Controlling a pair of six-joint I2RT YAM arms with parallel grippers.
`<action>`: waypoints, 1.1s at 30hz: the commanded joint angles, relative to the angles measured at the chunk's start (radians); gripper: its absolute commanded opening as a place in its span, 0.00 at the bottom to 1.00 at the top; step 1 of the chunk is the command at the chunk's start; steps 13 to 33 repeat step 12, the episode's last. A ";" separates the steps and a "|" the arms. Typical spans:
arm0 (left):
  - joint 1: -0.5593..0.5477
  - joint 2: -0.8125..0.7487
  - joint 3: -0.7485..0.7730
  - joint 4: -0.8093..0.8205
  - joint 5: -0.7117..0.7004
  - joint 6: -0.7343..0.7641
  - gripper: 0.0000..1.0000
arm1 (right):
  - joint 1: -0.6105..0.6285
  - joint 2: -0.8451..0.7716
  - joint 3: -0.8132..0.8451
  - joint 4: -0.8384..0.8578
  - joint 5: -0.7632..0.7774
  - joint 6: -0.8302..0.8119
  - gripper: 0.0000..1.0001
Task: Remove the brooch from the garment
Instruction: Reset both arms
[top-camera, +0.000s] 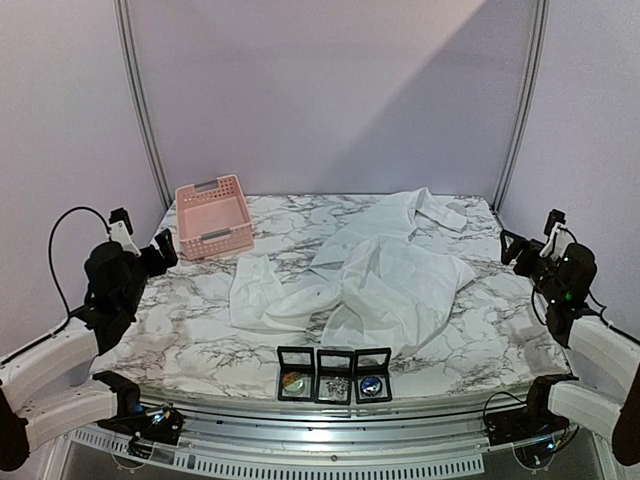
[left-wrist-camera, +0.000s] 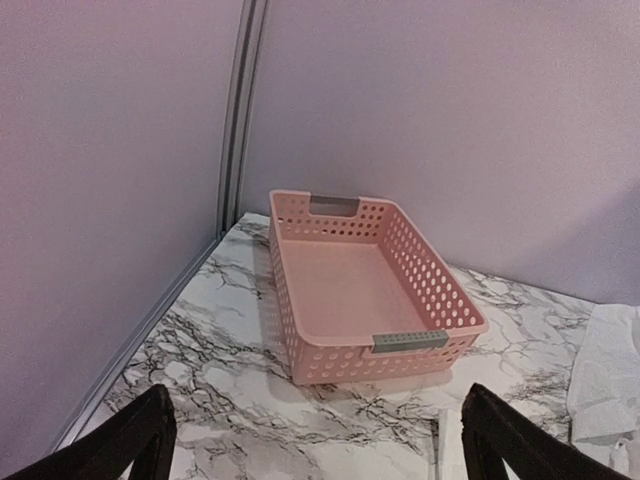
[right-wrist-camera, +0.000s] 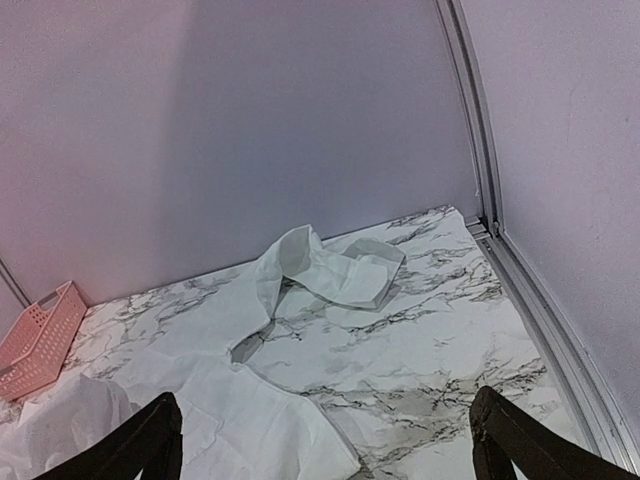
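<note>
Both arms folded at the sides, jaws wide.
The left arm (top-camera: 104, 282) and right arm (top-camera: 571, 283) crouch at opposite edges; the left gripper (top-camera: 163, 249) and right gripper (top-camera: 511, 248) point inward, spread apart, holding nothing.

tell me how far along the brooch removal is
Done: nothing visible. In hand: nothing; the left gripper and right gripper sit open and empty, off to either side. Left: everything; the garment lies crumpled, untouched, and any brooch on it is too small to make out.
</note>
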 joint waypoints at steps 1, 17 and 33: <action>0.006 -0.052 -0.071 0.044 -0.061 0.017 1.00 | -0.001 -0.024 -0.058 0.128 0.036 -0.031 0.99; 0.007 -0.069 -0.100 0.041 -0.091 0.039 1.00 | -0.001 -0.004 -0.068 0.159 0.041 -0.053 0.99; 0.007 -0.069 -0.100 0.041 -0.091 0.039 1.00 | -0.001 -0.004 -0.068 0.159 0.041 -0.053 0.99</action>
